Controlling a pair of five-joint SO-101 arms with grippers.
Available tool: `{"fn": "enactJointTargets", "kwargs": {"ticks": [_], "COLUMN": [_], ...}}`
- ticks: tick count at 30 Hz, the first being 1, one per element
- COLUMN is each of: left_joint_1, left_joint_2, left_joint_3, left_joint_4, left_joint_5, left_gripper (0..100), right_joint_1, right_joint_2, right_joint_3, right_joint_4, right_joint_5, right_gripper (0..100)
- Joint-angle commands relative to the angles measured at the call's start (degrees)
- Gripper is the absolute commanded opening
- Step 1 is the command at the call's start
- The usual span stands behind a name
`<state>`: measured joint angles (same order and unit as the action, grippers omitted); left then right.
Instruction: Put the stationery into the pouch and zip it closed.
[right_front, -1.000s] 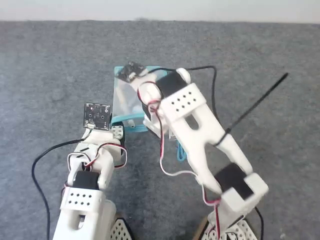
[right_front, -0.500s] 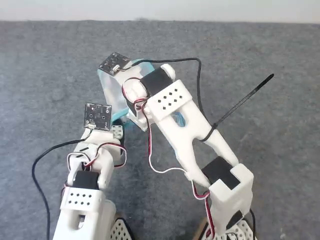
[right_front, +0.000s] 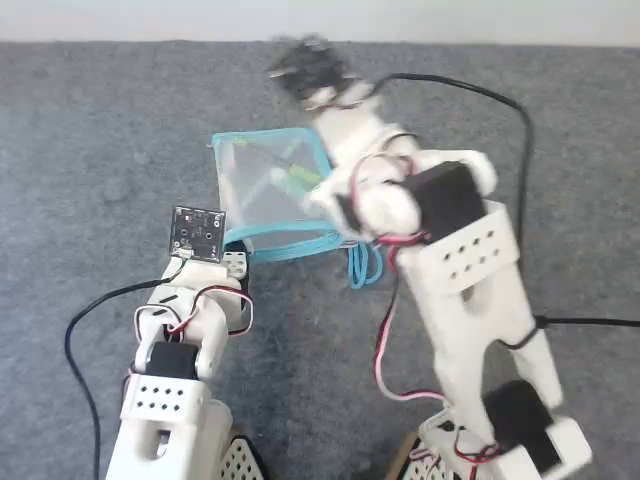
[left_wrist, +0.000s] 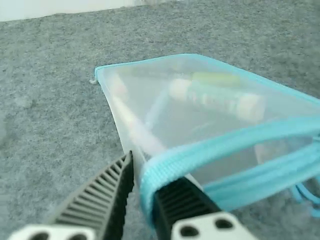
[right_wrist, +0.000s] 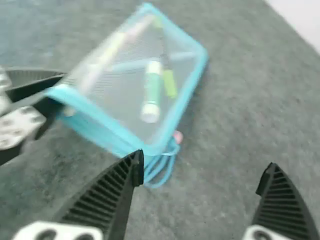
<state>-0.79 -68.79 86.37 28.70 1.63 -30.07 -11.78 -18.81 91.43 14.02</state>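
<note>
Pouch loaded but zip still open: late stage of the packing task
The mesh pouch (right_front: 268, 190) lay flat on the grey table (right_front: 100, 130), with a glue stick (right_wrist: 150, 92) and pens (left_wrist: 129, 122) visible inside it, so loading looked complete. The left gripper (left_wrist: 142, 175) was pinched on the pouch's teal zip edge (left_wrist: 225, 142) at one corner. The right gripper (right_wrist: 204, 165) hung above the pouch's opposite end, near its cord loop (right_wrist: 161, 170), jaws spread wide and empty. The zip edges stood apart at the pouch's mouth, so the zip still had to be pulled closed
</note>
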Motion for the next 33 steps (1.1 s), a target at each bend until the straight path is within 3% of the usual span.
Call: {"fn": "enactJointTargets", "kwargs": {"ticks": [1, 4, 7, 11, 24, 29, 33], "left_joint_1": [0.26, 0.26, 0.26, 0.35, 0.35, 0.35, 0.35], "left_joint_2": [-1.14, -1.14, -1.14, -0.88, -0.79, -0.88, -0.97], "left_joint_3": [-0.22, -0.13, -0.13, 0.04, 1.1, 1.1, 1.1], "left_joint_4": [-1.49, -1.49, -1.58, -2.55, -4.31, -4.31, -4.31], "left_joint_5": [-0.26, -0.26, -0.26, -0.26, -0.53, -0.53, -0.53], "left_gripper": [1, 1, 1, 1, 1, 1, 1], "right_joint_1": [9.1, 13.85, 14.02, 13.32, 9.45, 9.1, 7.6], "right_joint_2": [-5.93, -9.98, -11.21, -7.78, 25.19, 26.07, 18.68], "right_joint_3": [19.16, 36.04, 49.32, 52.57, 23.82, 25.32, 33.85], "right_joint_4": [-17.45, -33.89, -47.87, -56.57, -45.76, -41.71, -41.89], "right_joint_5": [0.53, 0.44, 0.62, 0.44, -3.43, -3.34, -0.7], "right_gripper": [35.8, 35.1, 28.8, 21.9, 26.8, 26.8, 26.8]}}
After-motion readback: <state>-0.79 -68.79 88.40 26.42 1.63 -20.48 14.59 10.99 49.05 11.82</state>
